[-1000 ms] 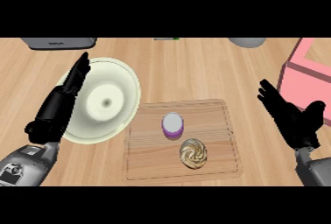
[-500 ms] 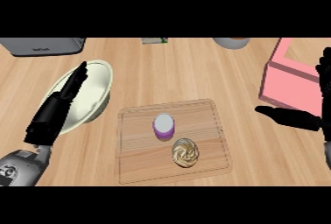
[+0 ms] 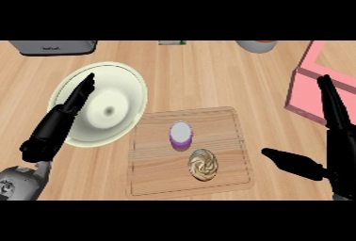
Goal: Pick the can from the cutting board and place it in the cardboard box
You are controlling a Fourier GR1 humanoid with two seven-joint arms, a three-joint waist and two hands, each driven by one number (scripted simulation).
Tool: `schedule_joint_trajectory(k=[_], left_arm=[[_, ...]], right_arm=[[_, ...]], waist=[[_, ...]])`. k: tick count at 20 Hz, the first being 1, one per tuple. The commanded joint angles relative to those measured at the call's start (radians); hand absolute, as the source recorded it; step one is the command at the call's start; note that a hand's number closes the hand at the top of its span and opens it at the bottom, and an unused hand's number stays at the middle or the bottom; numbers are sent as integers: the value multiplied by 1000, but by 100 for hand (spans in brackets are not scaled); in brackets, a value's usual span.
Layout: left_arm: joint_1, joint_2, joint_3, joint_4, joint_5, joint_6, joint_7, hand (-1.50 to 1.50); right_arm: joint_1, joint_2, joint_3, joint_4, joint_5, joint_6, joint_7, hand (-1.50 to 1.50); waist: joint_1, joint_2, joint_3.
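Observation:
A small purple can (image 3: pixel 181 135) with a pale lid stands upright near the middle of the wooden cutting board (image 3: pixel 156 174). Beside it on the board lies a swirled pastry (image 3: pixel 203 164). The pink box (image 3: pixel 313 89) sits at the right edge, partly cut off. My right hand (image 3: pixel 337 141) is open to the right of the board, fingers straight up and thumb pointing left toward the board, touching nothing. At the left, my open left hand (image 3: pixel 59 122) rests over the rim of a cream plate (image 3: pixel 115 101).
A grey appliance (image 3: pixel 52 46) stands at the back left. A grey bowl-like object (image 3: pixel 257 45) and a small green item (image 3: pixel 170 43) sit along the back edge. Bare wooden counter lies between the board and the box.
The view has shifted, so the board, can and plate sit further right. My right hand has turned, its fingers now pointing up and its thumb stretched toward the board.

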Motion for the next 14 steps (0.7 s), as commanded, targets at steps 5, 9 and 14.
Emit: schedule_joint_trajectory(k=[5,9,14], left_arm=[[-28,11,17,50,11,-61,-60,0],[-49,-44,-35,49,-16,-47,-55,0],[-45,-39,-34,32,-4,-67,-38,0]], right_arm=[[-111,5,205,-104,151,400,422,-150],[-244,113,286,-87,115,597,597,-150],[-353,285,331,23,104,712,761,-150]], waist=[[53,18,0],[74,21,1],[97,14,2]])
